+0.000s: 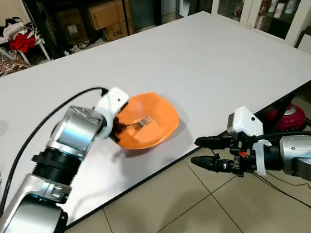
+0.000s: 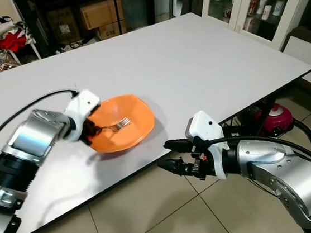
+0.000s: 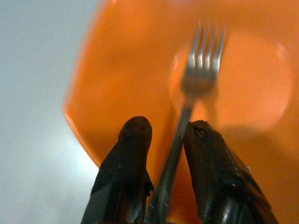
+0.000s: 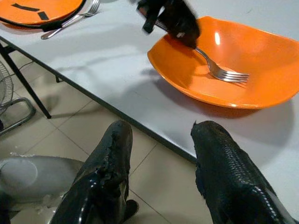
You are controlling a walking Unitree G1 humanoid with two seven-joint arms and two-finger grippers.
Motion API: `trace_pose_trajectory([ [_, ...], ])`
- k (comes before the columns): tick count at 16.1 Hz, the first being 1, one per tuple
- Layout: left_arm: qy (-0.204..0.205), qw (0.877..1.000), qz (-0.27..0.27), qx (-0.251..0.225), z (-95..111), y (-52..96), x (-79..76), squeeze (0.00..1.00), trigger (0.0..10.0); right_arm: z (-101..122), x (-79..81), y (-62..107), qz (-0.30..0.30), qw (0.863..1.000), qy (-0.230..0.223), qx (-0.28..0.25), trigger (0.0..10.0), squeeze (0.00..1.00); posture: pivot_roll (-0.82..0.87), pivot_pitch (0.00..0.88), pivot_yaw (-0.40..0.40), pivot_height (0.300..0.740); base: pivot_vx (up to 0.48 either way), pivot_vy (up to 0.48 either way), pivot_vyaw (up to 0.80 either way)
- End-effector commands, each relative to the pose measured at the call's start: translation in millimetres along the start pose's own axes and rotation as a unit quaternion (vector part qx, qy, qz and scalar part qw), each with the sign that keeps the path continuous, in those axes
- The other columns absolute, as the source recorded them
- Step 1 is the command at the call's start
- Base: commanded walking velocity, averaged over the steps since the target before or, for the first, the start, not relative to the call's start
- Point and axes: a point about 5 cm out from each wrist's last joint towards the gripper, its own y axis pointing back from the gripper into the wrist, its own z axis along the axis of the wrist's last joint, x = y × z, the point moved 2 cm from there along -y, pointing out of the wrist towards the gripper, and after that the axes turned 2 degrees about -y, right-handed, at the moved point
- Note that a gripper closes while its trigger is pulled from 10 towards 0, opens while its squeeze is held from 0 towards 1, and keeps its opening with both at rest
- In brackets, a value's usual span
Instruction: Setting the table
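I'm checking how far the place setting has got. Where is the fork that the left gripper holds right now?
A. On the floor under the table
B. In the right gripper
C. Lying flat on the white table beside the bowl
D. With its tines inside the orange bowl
D. The left gripper is shut on the fork's handle at the rim, and the fork reaches its tines in over the hollow of the orange bowl.
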Motion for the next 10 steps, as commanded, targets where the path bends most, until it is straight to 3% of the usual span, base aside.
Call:
trace_pose_trajectory([
  [1, -0.009, 0.998, 0.018, -0.051, 17.0, 12.9, 8.1, 0.81, 10.0, 4.2, 2.3, 2.1, 0.001, 1.000, -0.001, -0.012, 10.0, 0.00, -0.10, 0.000, 0.038, 0.740, 0.000, 0.000, 0.00],
  [2, -0.001, 0.989, 0.067, -0.132, 33.0, 27.9, 17.5, 0.00, 10.0, 5.8, 0.8, 3.2, -0.012, 1.000, -0.005, -0.021, 10.0, 0.00, -0.10, 0.000, 0.043, 0.740, 0.000, 0.000, 0.00],
  [3, 0.028, 0.983, 0.082, -0.164, 36.9, 37.6, 21.2, 0.00, 10.0, 7.3, -0.7, 4.4, -0.021, 0.999, -0.010, -0.029, 10.0, 0.00, -0.10, 0.000, 0.044, 0.740, 0.000, 0.000, 0.00],
  [4, 0.068, 0.960, 0.122, -0.243, 36.8, 65.8, 22.1, 0.00, 10.0, 12.8, -2.3, 7.2, -0.042, 0.997, -0.021, -0.062, 10.0, 0.00, -0.10, 0.000, 0.049, 0.740, 0.000, 0.000, 0.00],
  [5, 0.070, 0.955, 0.132, -0.256, 34.9, 71.7, 20.4, 0.00, 10.0, 13.8, -2.1, 7.2, -0.047, 0.996, -0.021, -0.068, 10.0, 0.00, -0.10, 0.000, 0.049, 0.740, 0.000, 0.000, 0.00],
  [6, 0.092, 0.941, 0.141, -0.294, 26.7, 85.9, 7.4, 0.00, 10.0, 18.8, -3.6, 1.8, -0.078, 0.992, -0.014, -0.098, 10.0, 0.00, -0.09, 0.000, 0.047, 0.740, 0.000, 0.000, 0.00],
  [7, 0.128, 0.916, 0.193, -0.329, 4.4, 102.4, -13.9, 0.00, 10.0, 25.3, -8.5, -8.8, -0.140, 0.980, 0.011, -0.141, 10.0, 0.00, -0.08, 0.000, 0.040, 0.740, 0.000, 0.000, 0.00],
  [8, 0.137, 0.906, 0.232, -0.326, -15.9, 108.8, -27.8, 0.00, 10.0, 27.0, -10.4, -13.9, -0.170, 0.973, 0.024, -0.155, 10.0, 0.00, -0.07, 0.000, 0.034, 0.740, 0.000, 0.000, 0.00],
  [10, 0.162, 0.902, 0.262, -0.303, -39.9, 115.5, -48.3, 0.00, 10.0, 26.4, -12.4, -20.0, -0.196, 0.966, 0.003, -0.170, 10.0, 0.00, -0.05, 0.000, 0.012, 0.740, 0.000, 0.000, 0.66],
])
